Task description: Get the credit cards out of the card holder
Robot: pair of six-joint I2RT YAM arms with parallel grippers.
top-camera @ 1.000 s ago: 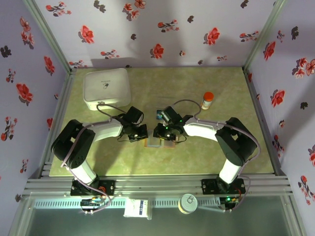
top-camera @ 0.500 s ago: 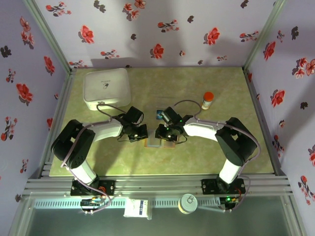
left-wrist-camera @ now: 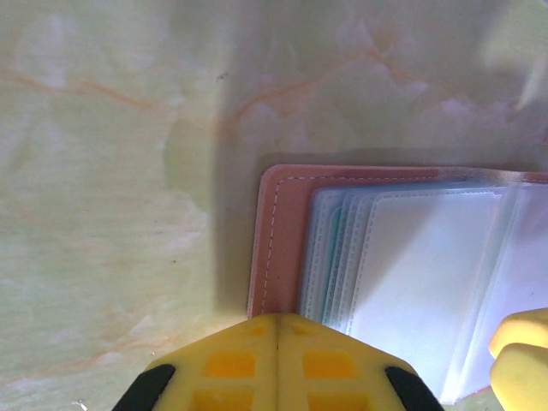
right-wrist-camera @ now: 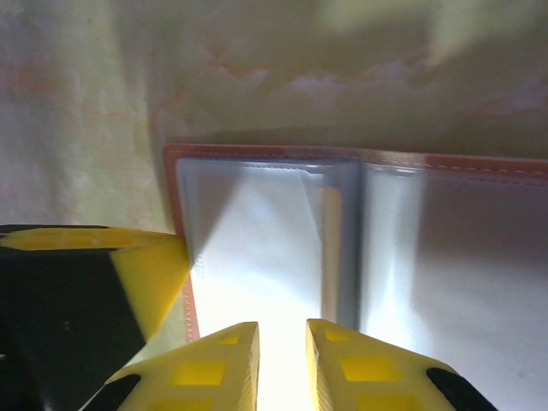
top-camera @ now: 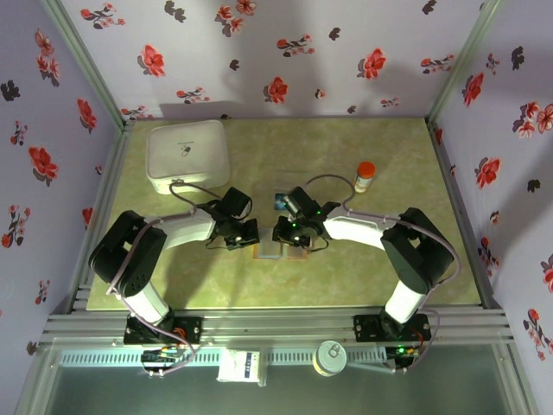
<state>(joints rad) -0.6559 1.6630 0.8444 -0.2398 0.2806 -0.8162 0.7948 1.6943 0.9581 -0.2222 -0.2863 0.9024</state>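
Your card holder lies open on the table, just below the top view's centre. Your left gripper is closed tight at its corner. Your right gripper stands over the clear sleeves, jaws narrowly apart.

Tabletop: green, marbled, walled by floral panels.

Left hand and right hand are both lowered at mid-tabletop, facing each other and close together.

Card holder lies flat and open, directly under and just on the near side of both hands. Its pale inner pockets show between them, with a brown edge toward the right hand's side. Contact with either hand cannot be confirmed from above.

A small dark blue item lies just beyond the right hand; its identity cannot be determined.

White square box sits well beyond the left hand, to its outer side.

Orange-capped bottle stands upright beyond the right hand, to its outer side.
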